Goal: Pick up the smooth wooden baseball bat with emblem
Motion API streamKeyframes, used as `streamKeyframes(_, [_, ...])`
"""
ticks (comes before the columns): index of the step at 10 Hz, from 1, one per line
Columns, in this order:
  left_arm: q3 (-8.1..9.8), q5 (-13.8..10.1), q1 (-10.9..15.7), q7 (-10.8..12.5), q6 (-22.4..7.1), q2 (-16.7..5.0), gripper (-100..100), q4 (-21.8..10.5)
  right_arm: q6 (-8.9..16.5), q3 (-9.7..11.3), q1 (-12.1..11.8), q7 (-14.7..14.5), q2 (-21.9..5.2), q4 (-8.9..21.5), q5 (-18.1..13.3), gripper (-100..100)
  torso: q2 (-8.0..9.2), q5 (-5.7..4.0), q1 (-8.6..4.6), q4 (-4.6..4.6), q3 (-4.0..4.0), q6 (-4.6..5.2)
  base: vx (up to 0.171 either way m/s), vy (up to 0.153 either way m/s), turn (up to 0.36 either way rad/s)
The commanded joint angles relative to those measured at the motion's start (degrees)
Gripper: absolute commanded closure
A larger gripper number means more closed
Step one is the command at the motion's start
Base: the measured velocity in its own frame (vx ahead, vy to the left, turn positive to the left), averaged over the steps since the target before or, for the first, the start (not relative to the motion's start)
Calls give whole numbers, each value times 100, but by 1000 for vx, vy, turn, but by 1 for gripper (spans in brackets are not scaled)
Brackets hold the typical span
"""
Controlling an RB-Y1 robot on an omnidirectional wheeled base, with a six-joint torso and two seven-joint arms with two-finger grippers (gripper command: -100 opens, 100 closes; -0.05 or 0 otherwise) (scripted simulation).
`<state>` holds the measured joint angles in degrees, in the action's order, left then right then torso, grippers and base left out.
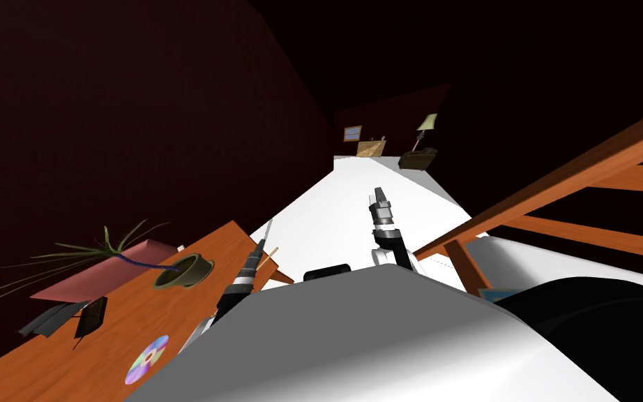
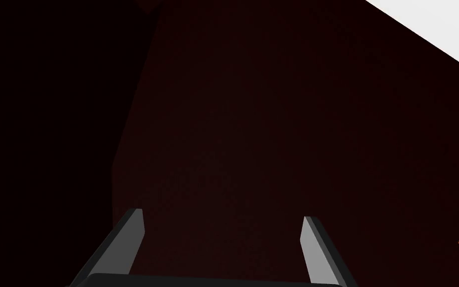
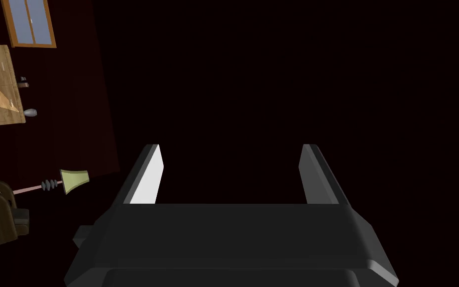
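Head view: a long orange wooden desk [image 1: 125, 314] runs along the dark maroon wall [image 1: 139, 105]. The left gripper [image 1: 268, 225] hangs over the desktop's far corner. Just beside it, a slim tan wooden shaft [image 1: 272, 256] pokes past the desktop's far edge. It seems to be the baseball bat, but too little shows to be sure or to read any emblem.

Near the same edge sits a round olive pot [image 1: 184, 271] with a long-leaved plant, next to a flat maroon sheet [image 1: 104, 276]. A shiny round disc [image 1: 147, 359] lies by the near edge.

Left wrist view has that gripper's [image 2: 222, 215] thin grey fingers spread wide with nothing between them, facing the maroon wall.

The right gripper [image 1: 379, 190] is held out over the white floor [image 1: 327, 209], well apart from the desk. Its own view shows the right gripper [image 3: 231, 145] equally wide and empty
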<state>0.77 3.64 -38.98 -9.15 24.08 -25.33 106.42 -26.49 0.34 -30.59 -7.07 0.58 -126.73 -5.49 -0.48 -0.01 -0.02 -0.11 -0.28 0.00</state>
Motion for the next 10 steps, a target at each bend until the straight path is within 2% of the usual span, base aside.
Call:
streamKeyframes(1, [7, 72, -221, -258, -225, -279, -100, -286, 0, 0, 0, 0, 0, 0, 0, 0, 0, 0, 0, 0, 0, 0, 127, 3, -199])
streamKeyframes(2, [7, 72, -221, -258, -225, -279, -100, -321, 0, 0, 0, 0, 0, 0, 0, 0, 0, 2, 1, 0, 0, 1, 75, -4, -68])
streamKeyframes(5, [27, 167, -595, -633, -542, -832, -100, -918, 0, 0, 1, 0, 0, 0, 0, 0, 18, -1, -2, 4, 10, 1, 82, -8, -199])
streamKeyframes(6, [27, 167, -595, -633, -542, -832, -100, -918, 0, 0, 0, 0, 0, 0, 0, 0, 12, 0, -2, 3, 7, 1, 77, 4, -37])
streamKeyframes(7, [5, 207, -709, -764, -638, -996, -100, -1106, 0, -1, 0, 0, 0, 0, 0, 0, 19, -1, -6, 4, 10, -4, 73, 7, -97])
streamKeyframes(8, [5, 207, -709, -764, -638, -996, -100, -1106, 0, 0, 0, 0, 0, 0, 0, 0, 21, 0, -4, 4, 12, -1, 50, 4, -72])
streamKeyframes(10, [-88, 299, -919, -1038, -810, -1291, -100, -1455, 0, 0, 1, 0, 0, 0, 0, 0, 27, -1, -5, 6, 15, 0, 67, 4, -166])
